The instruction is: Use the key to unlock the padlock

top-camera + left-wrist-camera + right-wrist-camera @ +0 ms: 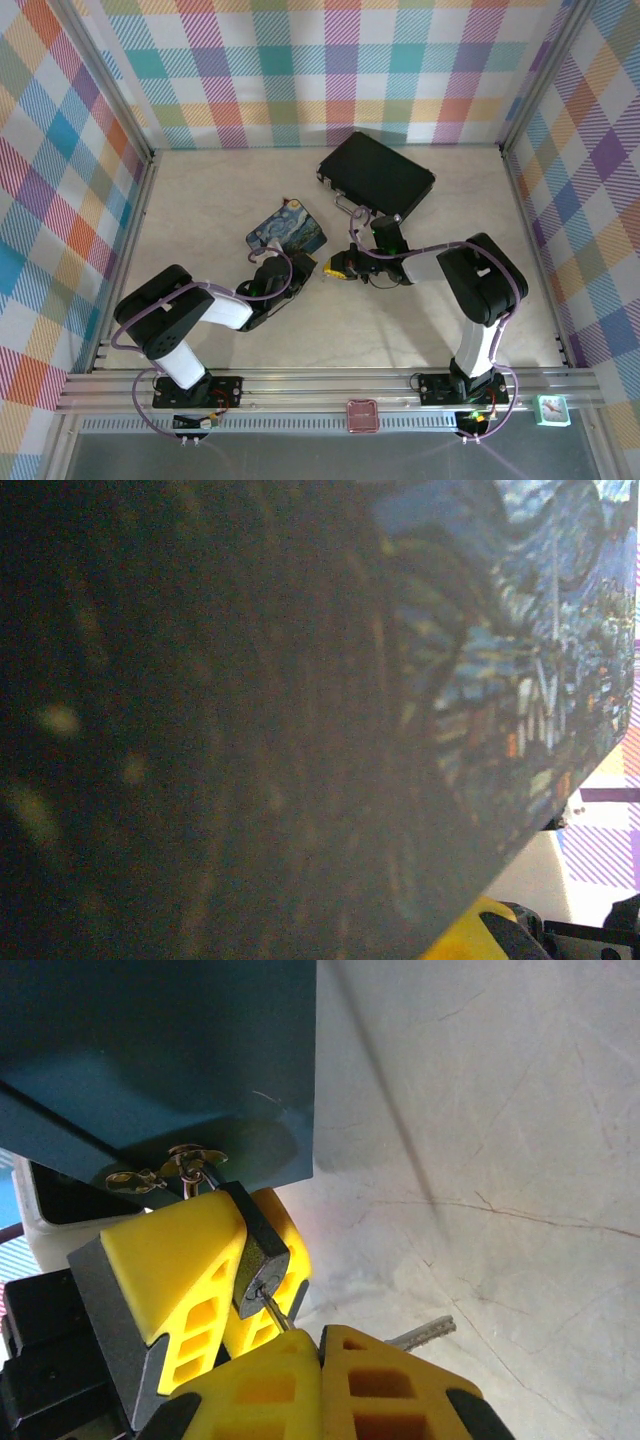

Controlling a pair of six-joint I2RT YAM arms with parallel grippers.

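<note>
Your L gripper (pixel 303 266), yellow-padded, sits just below the blue painted rectangular tin (pixel 287 230), jaws clamped on the small dark metal padlock (pixel 257 1252). R gripper (pixel 320 1360) meets it nose-to-nose just right of there, pads pressed together on the thin silvery key (pixel 274 1310). Both arms bent at elbows, forearms angled inward twd the tin.

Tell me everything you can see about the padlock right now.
The padlock is a small, dark grey metal block, tilted and clamped between the yellow jaws of the left gripper. Its thin shackle pokes out above, by the lower edge of the blue tin; locked or not, I cannot tell. The key is in its bottom face, held by the right gripper.
</note>
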